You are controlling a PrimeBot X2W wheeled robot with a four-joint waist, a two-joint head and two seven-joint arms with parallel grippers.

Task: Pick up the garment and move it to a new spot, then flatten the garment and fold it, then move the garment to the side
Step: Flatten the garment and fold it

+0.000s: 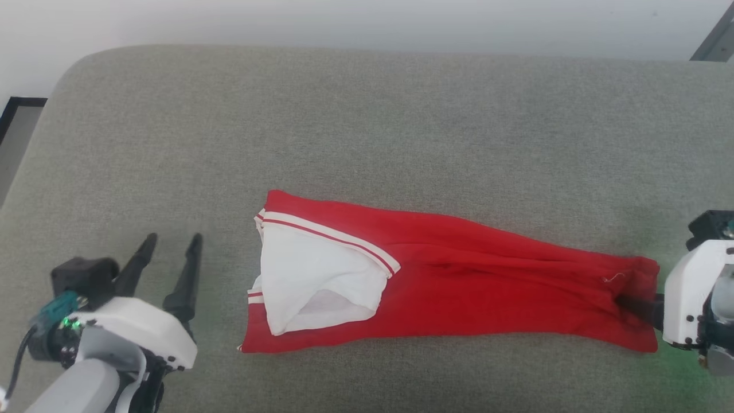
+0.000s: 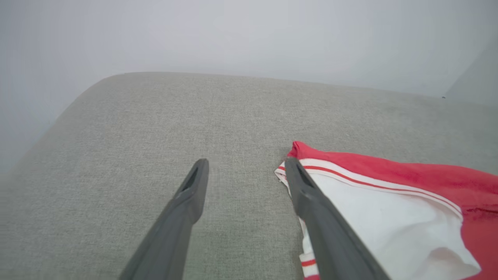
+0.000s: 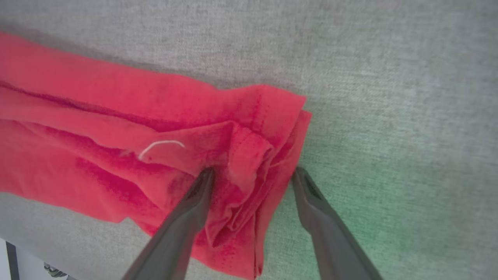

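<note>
The garment (image 1: 487,269) lies on a grey cushioned surface (image 1: 344,115) as a long red strip folded lengthwise. Its white sleeve (image 1: 309,275) with red-and-white trim rests on top at the left end. My left gripper (image 1: 174,238) is open with nothing in it, a short way left of that end. In the left wrist view its right finger (image 2: 311,194) overlaps the garment's (image 2: 389,202) trimmed corner. My right gripper (image 1: 633,304) is at the right end. There it (image 3: 253,171) stands open astride the bunched red hem (image 3: 249,147), one finger on the cloth, the other on the cushion.
The cushion's rounded back corner (image 1: 80,63) is at the far left, with a pale wall (image 1: 367,23) behind. A dark-framed edge (image 1: 14,112) shows beyond the cushion's left side. Bare cushion stretches behind the garment and to its left.
</note>
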